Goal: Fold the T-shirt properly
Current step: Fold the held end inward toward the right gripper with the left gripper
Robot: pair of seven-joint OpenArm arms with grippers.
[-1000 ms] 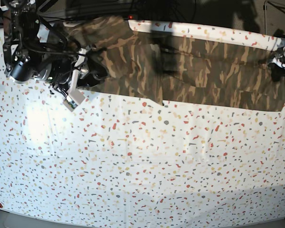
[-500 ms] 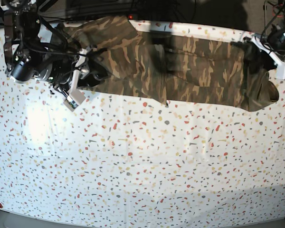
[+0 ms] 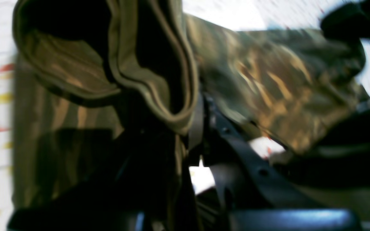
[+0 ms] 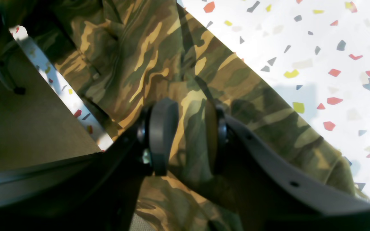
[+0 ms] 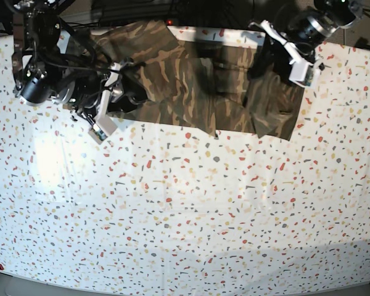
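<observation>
T-shirt (image 5: 191, 92) far edge shadowed — left tool (image 3: 201, 150) blurred

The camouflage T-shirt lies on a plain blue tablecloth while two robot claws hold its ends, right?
Not quite. The soft camouflage-print T-shirt lies on a white cloth speckled with coloured flecks, not plain blue, as the base view shows. Only the left gripper holds it, not the right gripper.
</observation>
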